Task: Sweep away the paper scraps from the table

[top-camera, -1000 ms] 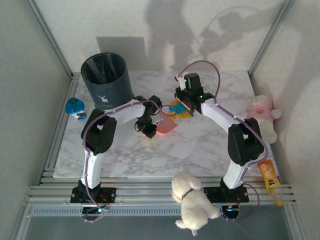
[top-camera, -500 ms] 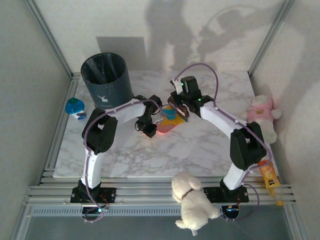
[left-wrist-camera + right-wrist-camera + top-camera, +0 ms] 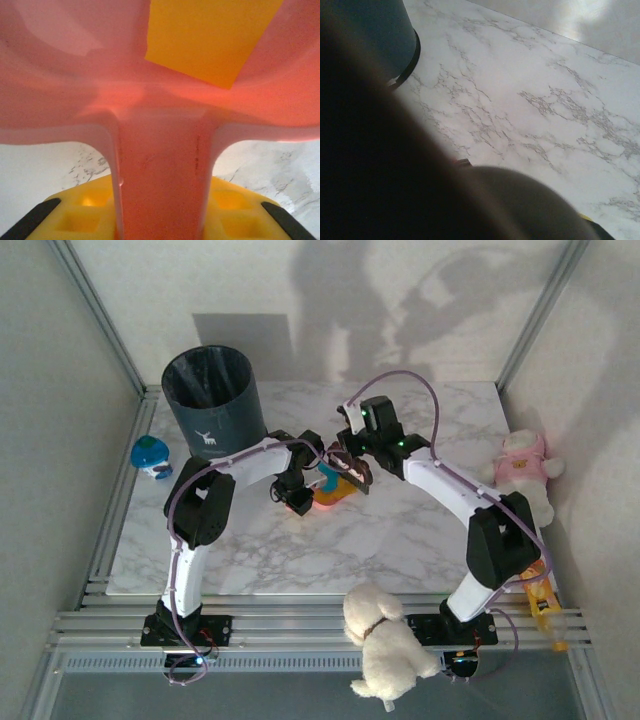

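My left gripper [image 3: 303, 495] is shut on the handle of the pink dustpan [image 3: 322, 502], which lies on the marble table [image 3: 400, 535] near its middle. In the left wrist view the dustpan [image 3: 60, 90] spreads away from my yellow fingers [image 3: 75, 217], and an orange paper scrap [image 3: 212, 37] lies inside it. From above, a teal scrap [image 3: 327, 478] and orange scraps [image 3: 336, 494] sit in the pan. My right gripper [image 3: 357, 466] holds a dark brown brush [image 3: 360, 476] at the pan's mouth. That brush [image 3: 395, 175] is a dark blur in the right wrist view.
A dark bin [image 3: 212, 400] stands at the back left, also seen as the bin [image 3: 370, 35] from the right wrist. A blue-green toy [image 3: 150, 457] lies on the table's left edge. A pink plush [image 3: 525, 465], an orange packet [image 3: 540, 602] and a white plush dog [image 3: 385, 640] sit right and front.
My right gripper has swept the brush leftwards and nearer, pushing the orange and teal scraps from the table into the dustpan. The left gripper and dustpan have barely moved.
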Controlling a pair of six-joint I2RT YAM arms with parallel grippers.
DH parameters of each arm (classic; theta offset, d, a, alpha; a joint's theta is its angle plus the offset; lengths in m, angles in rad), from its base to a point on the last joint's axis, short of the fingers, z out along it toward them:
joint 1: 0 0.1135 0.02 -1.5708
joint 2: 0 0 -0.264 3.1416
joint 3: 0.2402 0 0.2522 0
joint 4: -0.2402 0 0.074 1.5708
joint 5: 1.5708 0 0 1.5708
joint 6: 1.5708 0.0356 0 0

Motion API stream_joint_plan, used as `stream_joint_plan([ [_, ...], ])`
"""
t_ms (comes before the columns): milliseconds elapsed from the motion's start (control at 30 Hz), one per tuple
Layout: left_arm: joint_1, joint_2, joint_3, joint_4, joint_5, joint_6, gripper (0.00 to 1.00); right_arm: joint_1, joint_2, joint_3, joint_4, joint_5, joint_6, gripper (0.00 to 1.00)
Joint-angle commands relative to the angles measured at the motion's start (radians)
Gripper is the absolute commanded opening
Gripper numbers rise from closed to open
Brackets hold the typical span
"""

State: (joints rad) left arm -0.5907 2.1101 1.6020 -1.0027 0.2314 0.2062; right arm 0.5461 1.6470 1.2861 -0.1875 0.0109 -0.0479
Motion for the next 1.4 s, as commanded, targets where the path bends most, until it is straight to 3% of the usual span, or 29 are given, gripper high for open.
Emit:
stream_joint_plan([
  [0,-0.009,-0.011,-0.010,-0.073,-0.018,-0.002,0.00,0.009,-0.049,-0.016,0.036,0.044,0.053,0.00],
  [400,-0.021,-0.031,-0.033,-0.069,-0.010,-0.005,0.00,0.008,-0.061,-0.055,0.111,0.292,0.116,0.00],
  [1067,-0.022,-0.027,-0.031,-0.063,0.005,0.001,0.00,0.063,-0.018,-0.083,0.106,0.109,0.203,0.00],
  [1367,-0.024,-0.035,-0.037,-0.056,0.012,-0.001,0.00,0.064,-0.060,-0.084,0.116,0.172,0.245,0.00],
])
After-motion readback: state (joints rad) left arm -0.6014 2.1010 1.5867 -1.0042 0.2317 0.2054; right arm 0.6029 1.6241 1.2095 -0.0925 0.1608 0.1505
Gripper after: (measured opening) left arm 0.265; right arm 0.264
